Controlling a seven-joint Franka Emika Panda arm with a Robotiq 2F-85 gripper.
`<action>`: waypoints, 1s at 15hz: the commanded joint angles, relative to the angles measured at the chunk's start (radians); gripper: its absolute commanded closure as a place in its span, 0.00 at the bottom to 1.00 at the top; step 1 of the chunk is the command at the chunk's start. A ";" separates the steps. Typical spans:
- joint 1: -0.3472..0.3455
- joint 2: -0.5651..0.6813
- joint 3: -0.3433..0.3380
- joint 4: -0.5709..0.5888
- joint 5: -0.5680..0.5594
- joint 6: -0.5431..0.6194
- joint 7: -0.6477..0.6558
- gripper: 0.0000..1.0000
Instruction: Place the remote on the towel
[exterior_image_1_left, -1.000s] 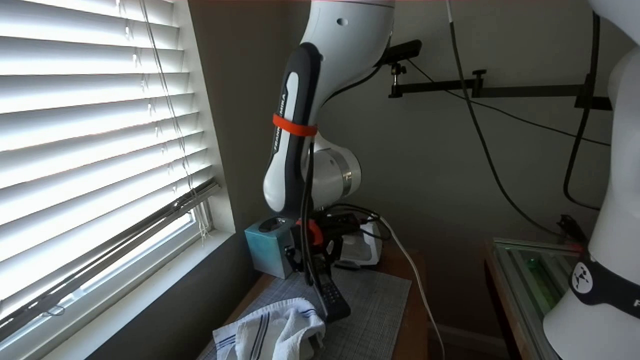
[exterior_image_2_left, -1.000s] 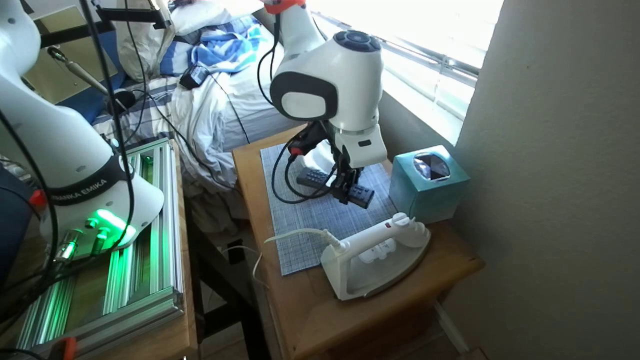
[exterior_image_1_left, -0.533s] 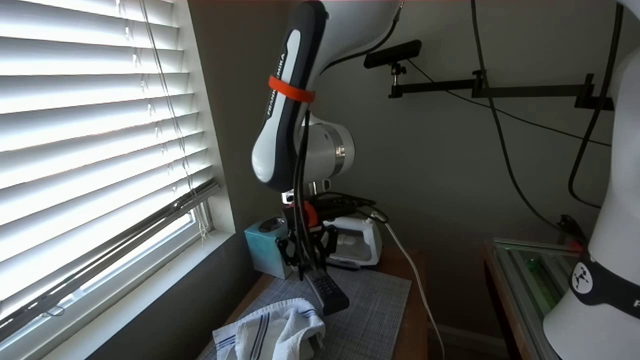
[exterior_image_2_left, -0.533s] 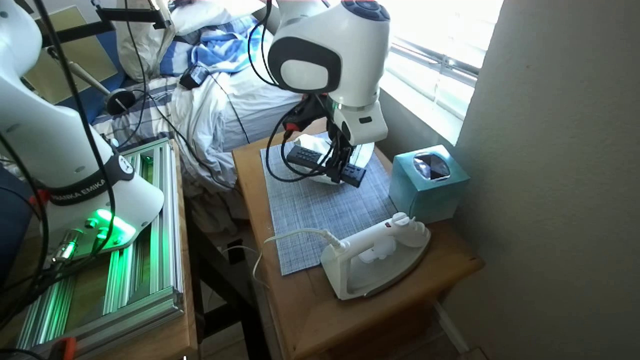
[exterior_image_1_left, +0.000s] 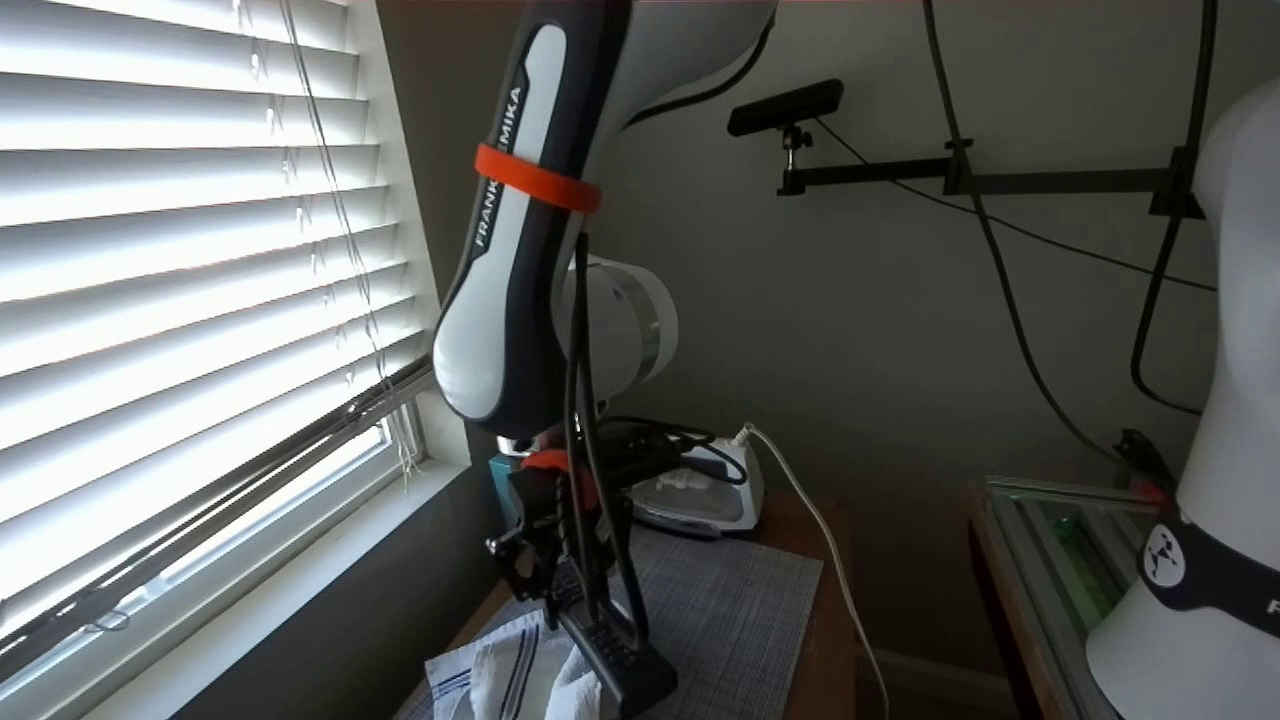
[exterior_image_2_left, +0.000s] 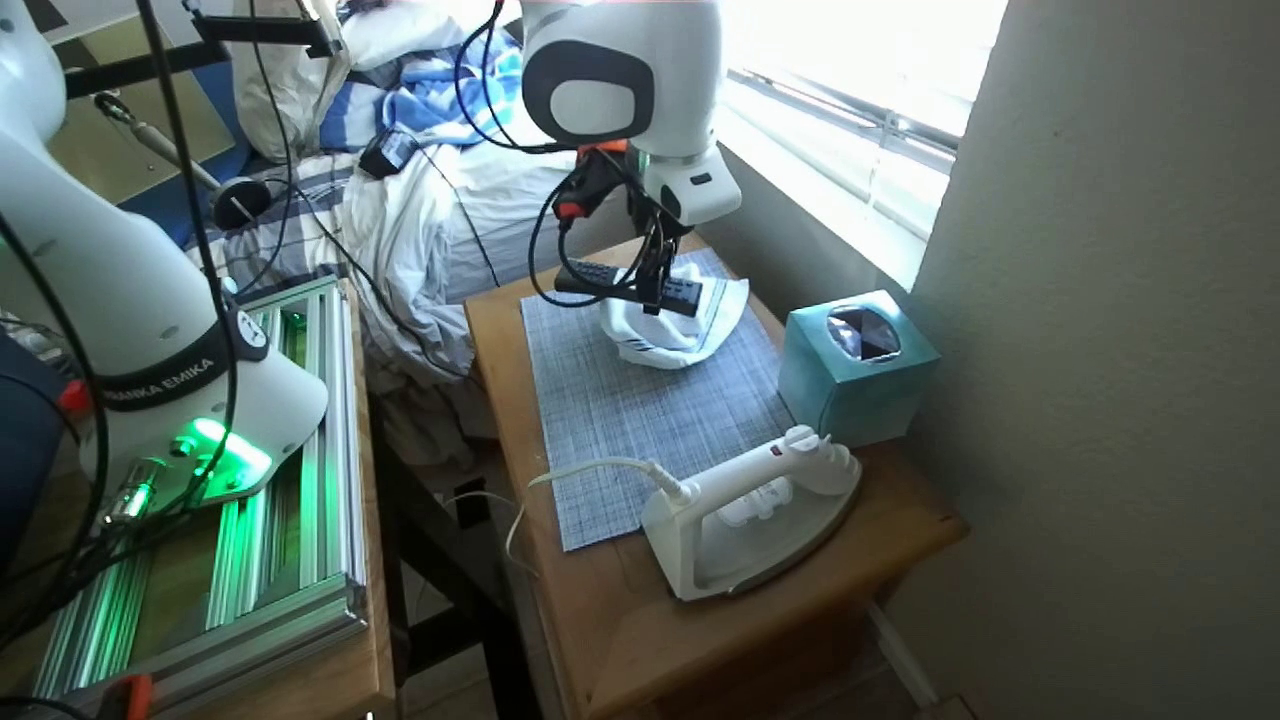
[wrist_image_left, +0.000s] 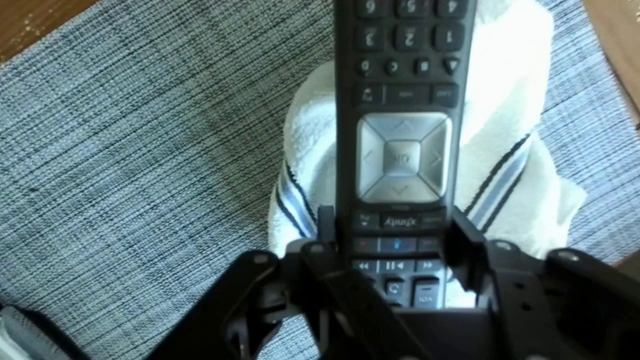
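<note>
Above the striped towel (wrist_image_left: 507, 170): Xfinity remote (wrist_image_left: 402, 155) in grip, not yet released

Gripper (wrist_image_left: 392, 227) clamped across the remote's two long edges, buttons facing up. Wrist view puts cloth behind the remote on both sides. In an exterior view its long end appears to jut past the towel's edge, woven placemat (exterior_image_1_left: 735, 610) behind it. Contact with the cloth: cannot tell. Step in hand, my reading: final positioning before placing. Next move likely calls for centring the overhang, lowering until the cloth bears the weight, then spreading the grip
</note>
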 joint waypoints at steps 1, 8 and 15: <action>0.020 0.008 -0.005 0.050 -0.033 -0.009 0.031 0.71; 0.024 0.125 0.001 0.125 -0.038 0.046 0.028 0.71; 0.061 0.237 -0.021 0.183 -0.062 0.056 0.045 0.71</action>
